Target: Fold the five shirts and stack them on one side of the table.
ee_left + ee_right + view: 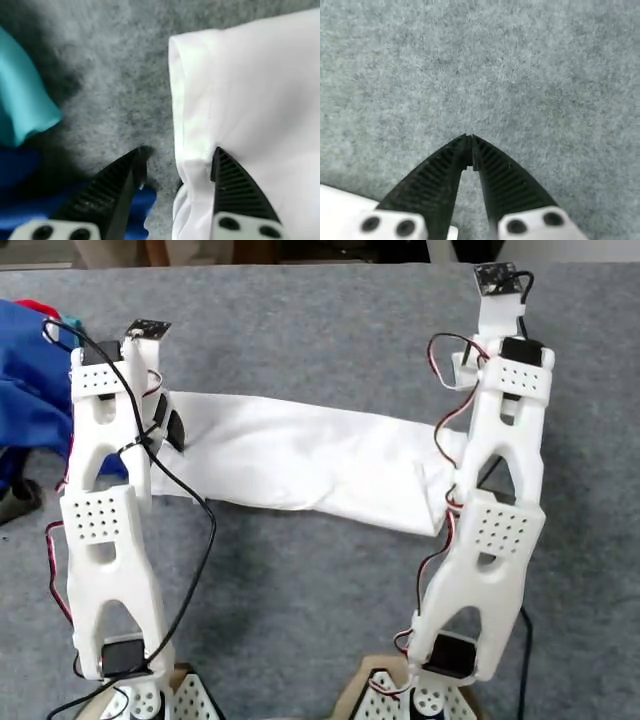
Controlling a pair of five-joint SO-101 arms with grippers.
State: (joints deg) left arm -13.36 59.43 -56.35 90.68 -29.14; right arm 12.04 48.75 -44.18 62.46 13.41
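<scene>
Left claw (180, 152) gapes; white shirt (250, 90) edge lies between fingers.

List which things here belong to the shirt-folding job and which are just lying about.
Job: long white cloth shirt, folded into a strip; crumpled blue fabric heap; turquoise cloth piece; left gripper, open at the shirt's edge.
Lying about: small dark object at the left edge of the grey felt table, unclear what.
</scene>
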